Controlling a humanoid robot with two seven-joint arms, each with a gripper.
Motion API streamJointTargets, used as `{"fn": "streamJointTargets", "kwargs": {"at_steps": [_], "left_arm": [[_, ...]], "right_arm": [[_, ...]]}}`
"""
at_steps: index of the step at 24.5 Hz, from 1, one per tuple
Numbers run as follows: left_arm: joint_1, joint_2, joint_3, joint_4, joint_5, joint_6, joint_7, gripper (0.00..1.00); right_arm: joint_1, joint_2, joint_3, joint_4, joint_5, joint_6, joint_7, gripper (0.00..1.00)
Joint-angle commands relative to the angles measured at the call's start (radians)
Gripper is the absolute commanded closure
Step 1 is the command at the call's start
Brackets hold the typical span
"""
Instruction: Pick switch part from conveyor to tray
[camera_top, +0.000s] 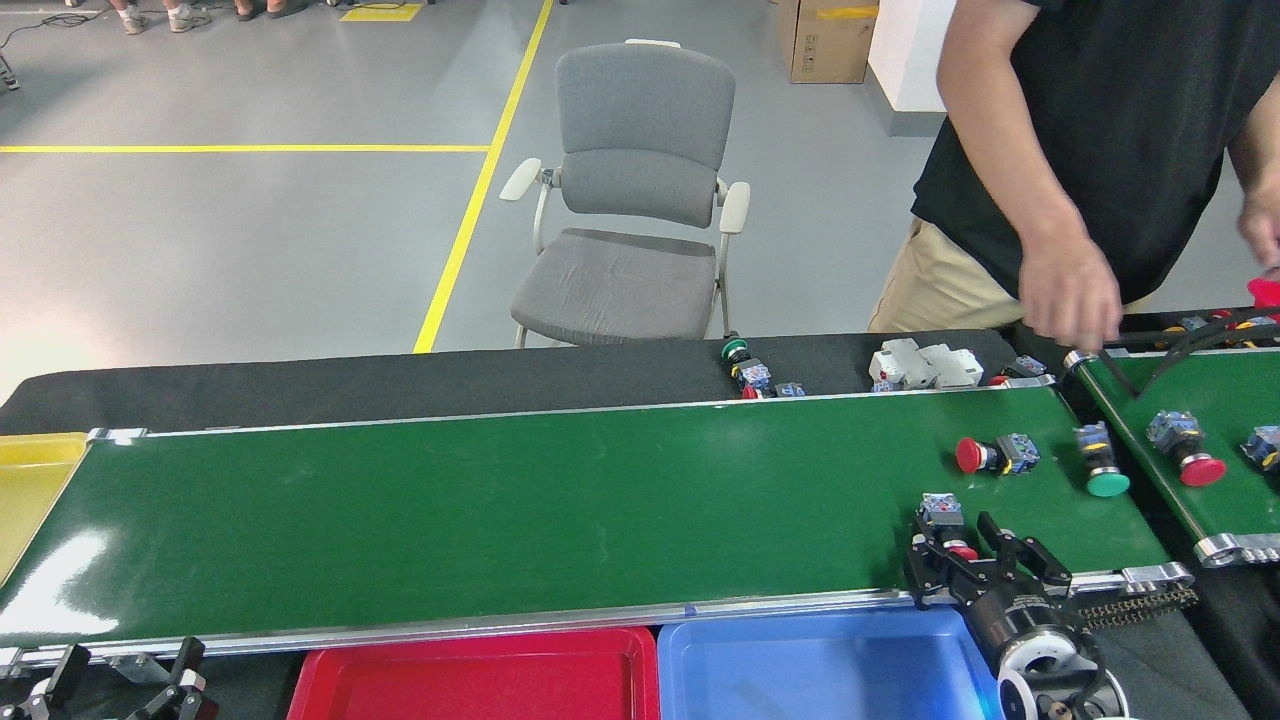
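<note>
The conveyor is a long glossy dark-green belt with silver rails. Three switch parts lie at its right end: a red-capped one, a green-capped one, and a nearer one with a grey-blue body and a red cap. My right gripper reaches over the near rail, closing, its black fingers on either side of that nearer part's cap, which they partly hide. A red tray and a blue tray sit below the near rail. My left gripper is open at the bottom left, holding nothing.
A person stands at the far right, one hand over the start of a second green belt that carries more switch parts. More parts lie on the black strip behind the conveyor. A yellow bin is at the left end, a grey chair behind.
</note>
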Motion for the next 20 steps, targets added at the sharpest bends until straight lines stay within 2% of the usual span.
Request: {"fn": "streamJointTargets", "kwargs": {"at_steps": [1,6,8,9,11,12,13,15,20], "left_arm": [[-0.007,0.012,0.005,-0.006,0.0,-0.003,0.003,0.0],[-0.003,0.012,0.008,-0.001,0.002,-0.003,0.003,0.0],[-0.003,0.012,0.008,-0.001,0.002,-0.003,0.003,0.0],[-0.003,0.012,0.008,-0.001,0.002,-0.003,0.003,0.0],[-0.003,0.012,0.006,0.001,0.002,-0.003,0.003,0.0],[-0.003,0.012,0.003,0.001,0.0,-0.003,0.003,0.0],[-0.002,0.012,0.003,-0.001,0.0,-0.003,0.003,0.0],[0.0,0.012,0.003,-0.003,0.0,-0.005,0.003,0.0],[0.004,0.013,0.002,-0.003,0.0,-0.008,0.002,0.0]], "right_arm": [[-0.011,0.004,-0.001,-0.039,-0.002,-0.053,-0.039,0.95],[0.005,0.032,0.016,-0.137,-0.002,-0.374,-0.13,0.95],[0.005,0.078,0.055,-0.172,-0.002,-0.552,-0.142,0.9],[0.005,0.101,0.081,-0.183,-0.002,-0.631,-0.142,0.85],[0.005,0.156,0.153,-0.187,-0.002,-0.757,-0.142,0.56],[0.005,0.177,0.181,-0.181,-0.002,-0.757,-0.142,0.46],[0.009,0.205,0.224,-0.169,-0.002,-0.757,-0.142,0.28],[0.034,0.227,0.269,-0.157,-0.002,-0.757,-0.142,0.01],[0.048,0.225,0.293,-0.155,-0.002,-0.757,-0.133,0.0]]}}
